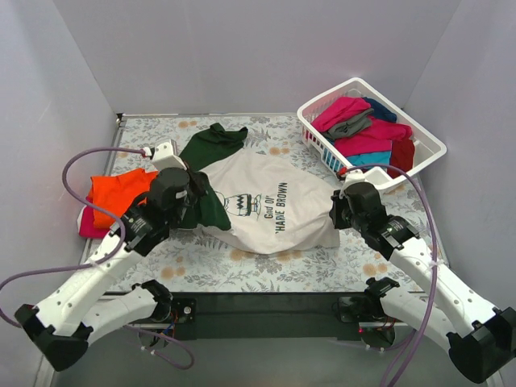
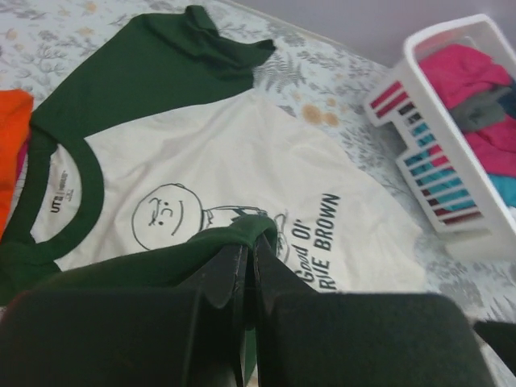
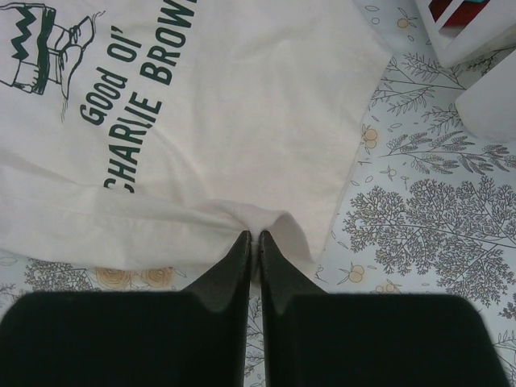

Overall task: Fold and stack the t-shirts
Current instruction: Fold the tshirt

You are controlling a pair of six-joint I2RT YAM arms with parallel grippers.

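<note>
From above, the cream shirt (image 1: 274, 201) with dark green sleeves lies print-up in the middle of the desk (image 1: 322, 274). It is mostly flat, with its far sleeve bunched at 11 o'clock. The left fingers (image 1: 196, 192) are at the shirt's 9 o'clock edge and the right fingers (image 1: 339, 211) at its 4 o'clock corner. At 9 o'clock on the desk an orange shirt (image 1: 117, 193) sits folded on a magenta shirt (image 1: 87, 226), which looks like the start of the stack. At 2 o'clock the white basket (image 1: 435, 149) holds a heap of unfolded shirts (image 1: 367, 133) in magenta, grey, teal, navy and dark red.

In the left wrist view the left fingers (image 2: 222, 278) are closed on the near green sleeve (image 2: 145, 266). The sleeve is lifted inward so that its edge reaches the cartoon figure. The collar is at 9 o'clock and the basket at 2 o'clock.

In the right wrist view the right fingers (image 3: 230, 266) are pinched shut on a small ridge of cream cloth at the hem. The lettering is at 11 o'clock, and bare floral desk lies toward 3 o'clock.

Judging by this, two shirts appear done and the cream one is at its first fold, with the near sleeve coming in. The other sleeve, the body folds and the move to the stack are left. After that come the five or so shirts waiting in the basket, so well under half of the task seems finished.
</note>
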